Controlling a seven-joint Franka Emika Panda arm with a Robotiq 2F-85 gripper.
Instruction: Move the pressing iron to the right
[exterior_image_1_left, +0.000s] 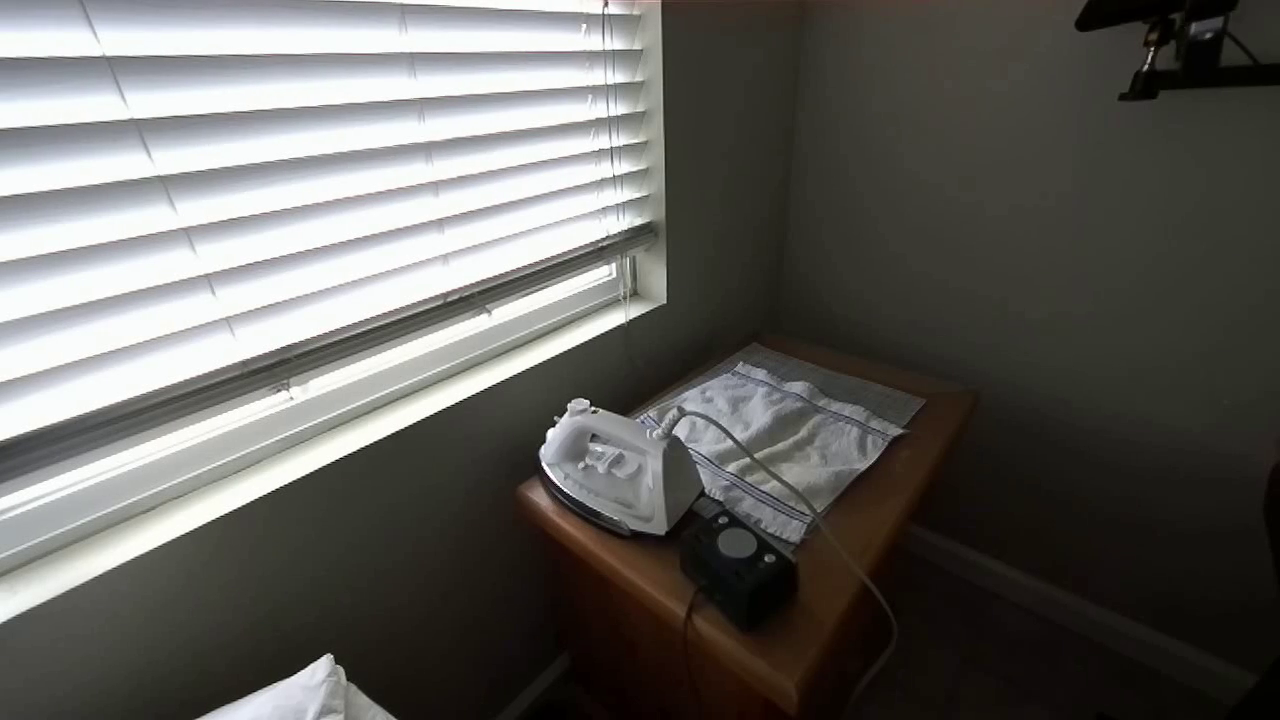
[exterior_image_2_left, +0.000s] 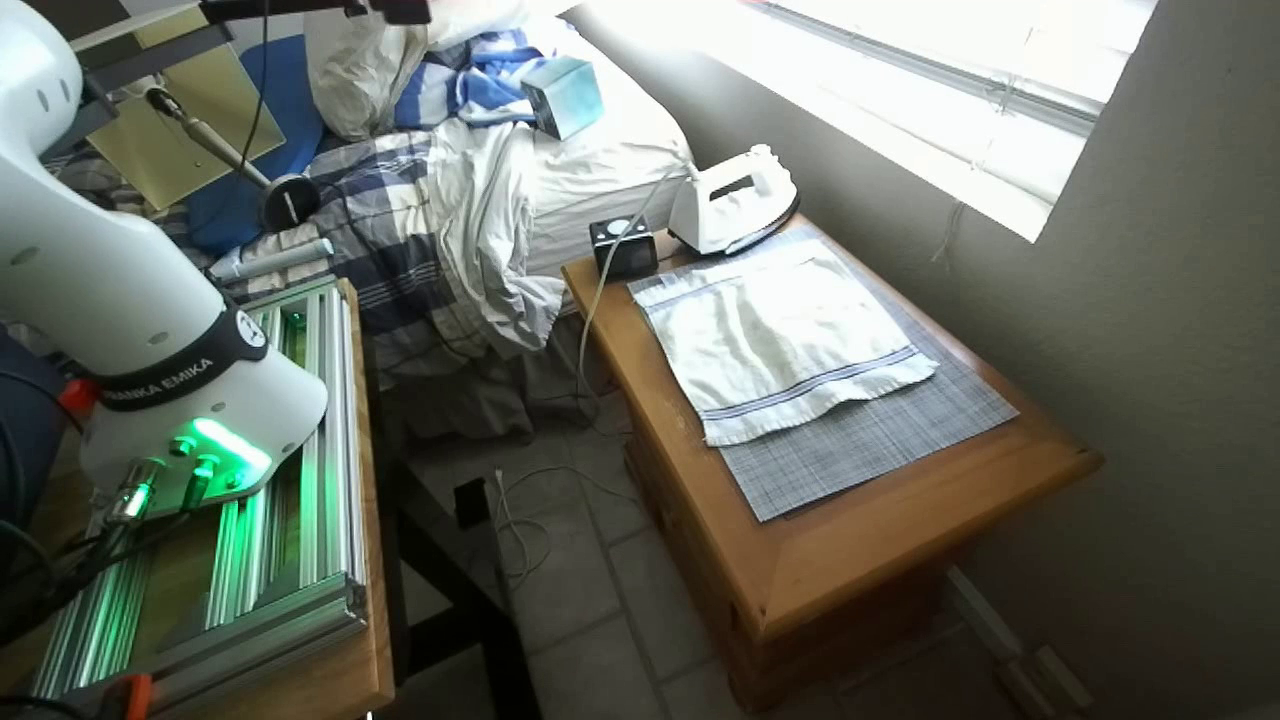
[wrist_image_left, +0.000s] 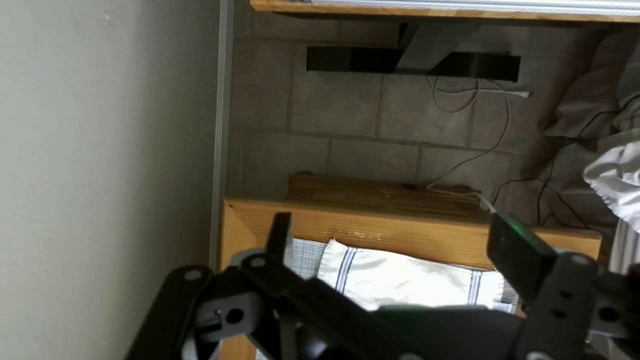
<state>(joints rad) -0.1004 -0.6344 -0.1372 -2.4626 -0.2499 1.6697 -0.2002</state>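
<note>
The white pressing iron shows in both exterior views (exterior_image_1_left: 622, 470) (exterior_image_2_left: 730, 205). It rests with its dark soleplate down at a corner of the wooden cabinet top, beside a small black box and at one end of the white towel (exterior_image_1_left: 790, 440) (exterior_image_2_left: 775, 330). Its white cord rises from the heel and hangs over the edge. In the wrist view my gripper (wrist_image_left: 392, 236) is open, its two fingers wide apart with nothing between them. The cabinet and towel show beyond the fingers. The iron does not show in the wrist view. The gripper is out of the second exterior view.
The black box (exterior_image_1_left: 738, 565) (exterior_image_2_left: 624, 248) with a round dial stands beside the iron. A grey woven mat (exterior_image_2_left: 870, 450) lies under the towel on the wooden cabinet (exterior_image_2_left: 900, 540). A window sill (exterior_image_1_left: 330, 420) and wall border it. A bed (exterior_image_2_left: 600, 180) stands at one end.
</note>
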